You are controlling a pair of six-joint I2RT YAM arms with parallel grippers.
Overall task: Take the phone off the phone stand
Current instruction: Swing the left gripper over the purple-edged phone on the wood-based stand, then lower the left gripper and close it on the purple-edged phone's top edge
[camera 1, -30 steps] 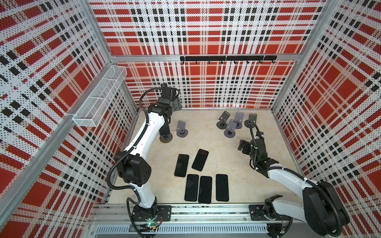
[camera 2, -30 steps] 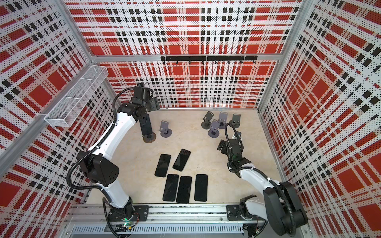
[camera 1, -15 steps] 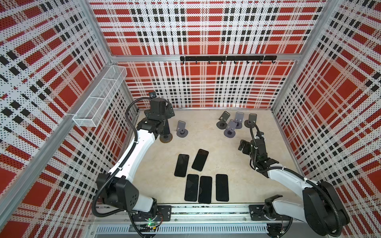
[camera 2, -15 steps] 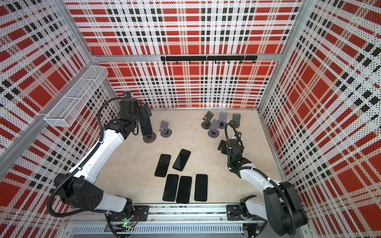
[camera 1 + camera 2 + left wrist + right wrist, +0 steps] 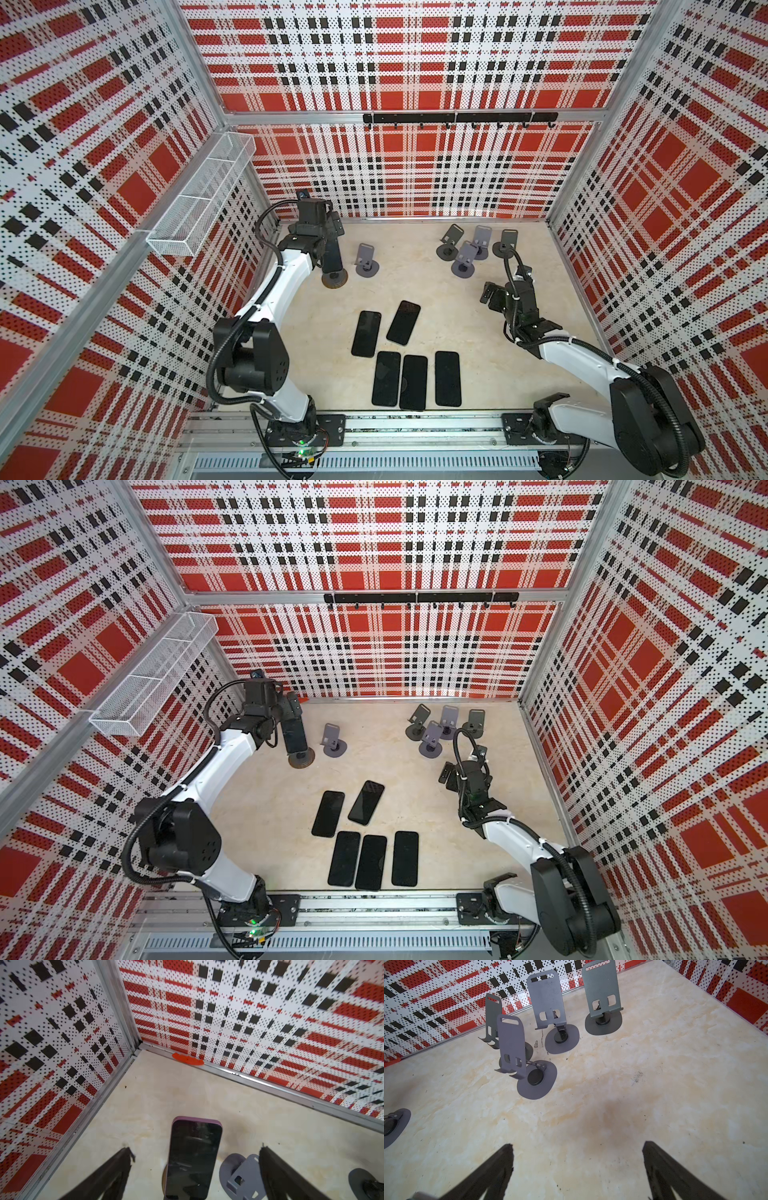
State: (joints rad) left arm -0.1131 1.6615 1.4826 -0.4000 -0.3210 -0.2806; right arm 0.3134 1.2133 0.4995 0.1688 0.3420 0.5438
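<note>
Phone [image 5: 333, 255] on stand [image 5: 335, 280], behind five flat phones [image 5: 412, 382].

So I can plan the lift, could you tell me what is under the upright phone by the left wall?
Only a dark round base shows beneath the phone. Whatever props the phone up from behind is covered by it.

phone [image 5: 193, 1159]: lower end cut off by the left wrist view's edge.
phone stand [image 5: 334, 279]: backplate hidden behind the phone in both top views; only the round base shows.
left gripper [image 5: 195, 1148]: 2 fingers run off that same edge.
grey stand [image 5: 393, 1126]: about half cut off at the right wrist view's edge.
plaid wall [image 5: 311, 1001]: sharp in the left wrist view.
</note>
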